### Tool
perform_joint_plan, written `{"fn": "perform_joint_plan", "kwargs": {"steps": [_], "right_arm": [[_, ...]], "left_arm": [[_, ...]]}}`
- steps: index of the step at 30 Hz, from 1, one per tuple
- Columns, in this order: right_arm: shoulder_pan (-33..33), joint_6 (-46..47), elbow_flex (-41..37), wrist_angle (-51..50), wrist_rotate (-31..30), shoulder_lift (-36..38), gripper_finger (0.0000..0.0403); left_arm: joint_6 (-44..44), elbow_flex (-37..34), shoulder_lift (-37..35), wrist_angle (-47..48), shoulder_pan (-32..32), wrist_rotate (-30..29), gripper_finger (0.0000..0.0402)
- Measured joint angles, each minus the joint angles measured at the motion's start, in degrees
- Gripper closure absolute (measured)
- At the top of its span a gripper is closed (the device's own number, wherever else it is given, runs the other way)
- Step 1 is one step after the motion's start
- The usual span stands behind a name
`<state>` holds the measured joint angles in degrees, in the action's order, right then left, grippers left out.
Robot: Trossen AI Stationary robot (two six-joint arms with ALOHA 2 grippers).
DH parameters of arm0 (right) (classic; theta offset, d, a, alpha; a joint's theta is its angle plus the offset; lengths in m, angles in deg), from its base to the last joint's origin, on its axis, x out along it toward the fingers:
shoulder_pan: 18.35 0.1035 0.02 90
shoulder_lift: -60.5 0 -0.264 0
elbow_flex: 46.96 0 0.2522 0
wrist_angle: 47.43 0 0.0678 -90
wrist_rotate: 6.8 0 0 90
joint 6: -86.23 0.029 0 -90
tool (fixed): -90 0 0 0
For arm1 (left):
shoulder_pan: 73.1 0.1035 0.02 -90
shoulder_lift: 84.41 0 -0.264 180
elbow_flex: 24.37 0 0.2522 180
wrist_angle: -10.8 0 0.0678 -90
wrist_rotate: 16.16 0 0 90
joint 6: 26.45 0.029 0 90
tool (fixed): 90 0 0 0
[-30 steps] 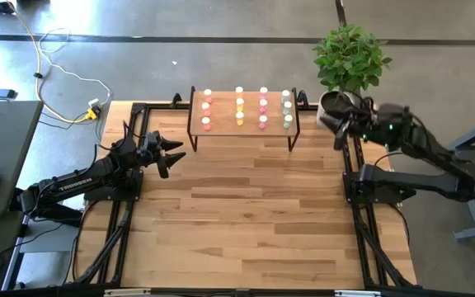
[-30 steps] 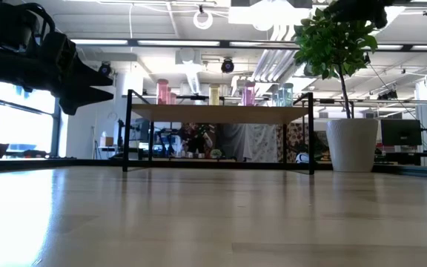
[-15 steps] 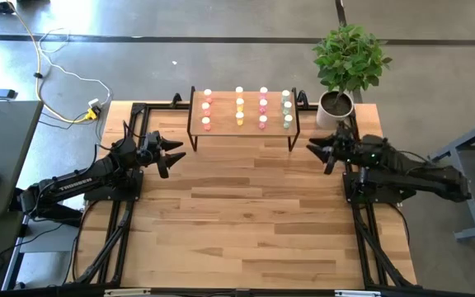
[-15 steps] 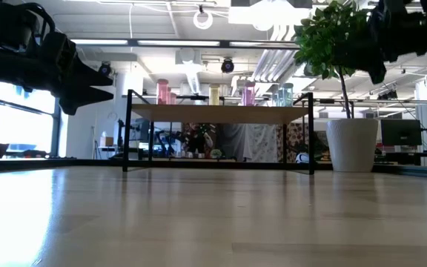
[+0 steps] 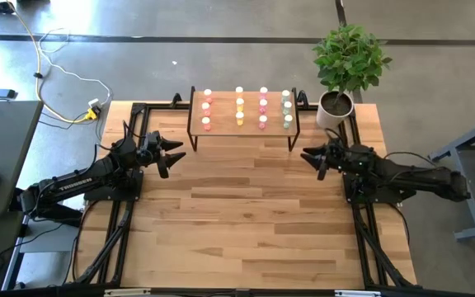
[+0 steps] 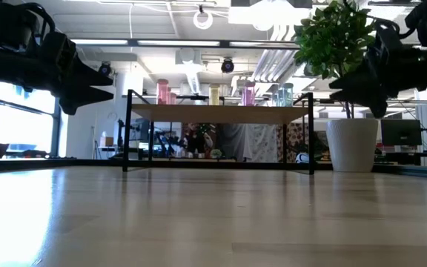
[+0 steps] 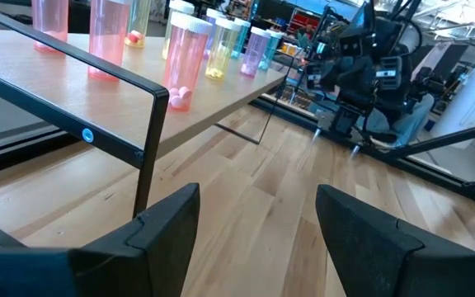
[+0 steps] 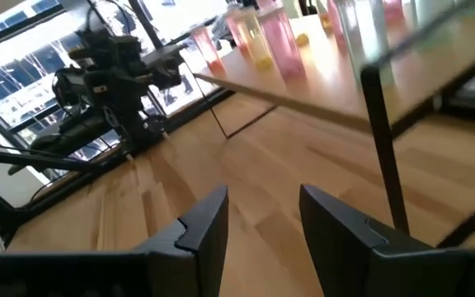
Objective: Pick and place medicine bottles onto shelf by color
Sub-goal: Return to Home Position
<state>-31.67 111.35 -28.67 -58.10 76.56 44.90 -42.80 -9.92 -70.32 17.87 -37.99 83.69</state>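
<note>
High view shows the medicine bottles standing in four short rows on the shelf, apparently one colour to each row, though from above they are too small to be sure. No bottle lies on the tabletop, so I judge the sorting finished and the step in hand to be the retreat to rest. The left gripper hovers off the shelf's left end, the right gripper off its right end near the potted plant. Both have their fingers apart and hold nothing. The next step only needs to keep the arms where they are, clear of the shelf legs.

Twelve medicine bottles, three per colour, one shelf, one potted plant.
</note>
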Motion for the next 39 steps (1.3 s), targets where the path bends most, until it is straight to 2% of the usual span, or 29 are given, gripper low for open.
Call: {"fn": "perform_joint_plan", "kwargs": {"steps": [11, 20, 39], "right_arm": [[0.0, 6.78, -3.95, -0.66, -1.75, -0.18, 0.026], [0.0, 1.38, -3.95, -0.94, -1.33, -0.17, 0.026], [0.0, 1.84, -3.95, -1.02, -1.32, -0.17, 0.026]], "left_arm": [[-0.01, 0.0, 0.02, -0.01, -0.01, 0.0, 0.0168], [0.0, 0.0, 0.02, -0.02, 0.01, 0.01, 0.0168], [0.01, 0.0, 0.02, -0.01, -0.01, 0.0, 0.0168]]}}
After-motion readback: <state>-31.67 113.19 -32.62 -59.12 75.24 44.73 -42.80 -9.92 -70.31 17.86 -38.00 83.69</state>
